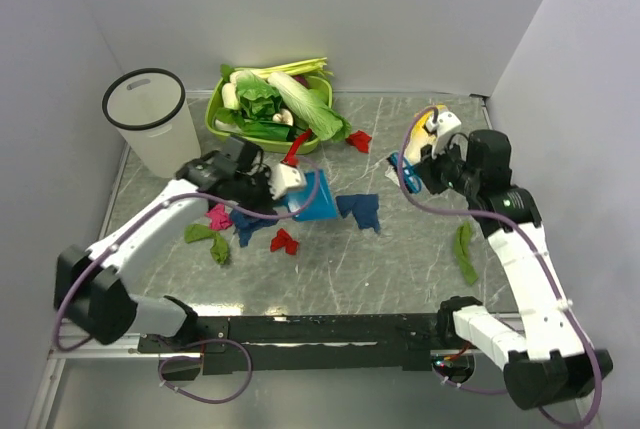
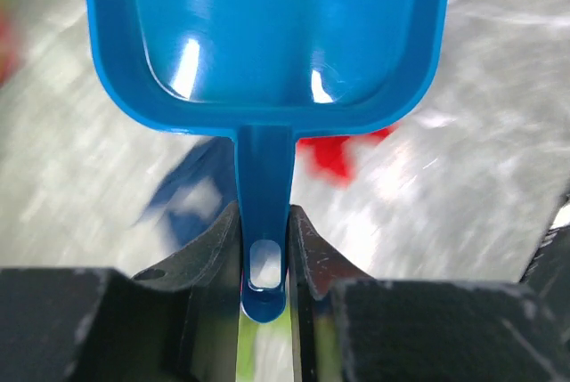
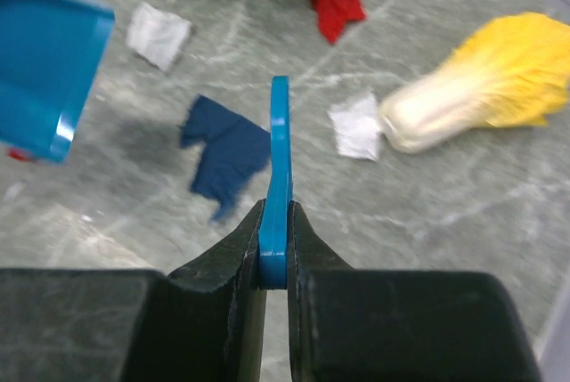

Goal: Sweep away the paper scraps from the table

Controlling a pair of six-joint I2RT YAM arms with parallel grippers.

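Observation:
Paper scraps lie scattered on the grey-green table: red, dark blue, another red, pink and green. My left gripper is shut on the handle of the light-blue dustpan, held low over the table's middle. Under the pan show a red scrap and a dark blue one. My right gripper is shut on a thin blue tool, seen edge-on. Beyond it lie dark blue, white and red scraps.
A white bin stands at the back left. Beside it is a lime-green tray of leafy vegetables. A yellow-white cabbage lies by the right gripper. A black rail runs along the near edge, and white walls enclose the table.

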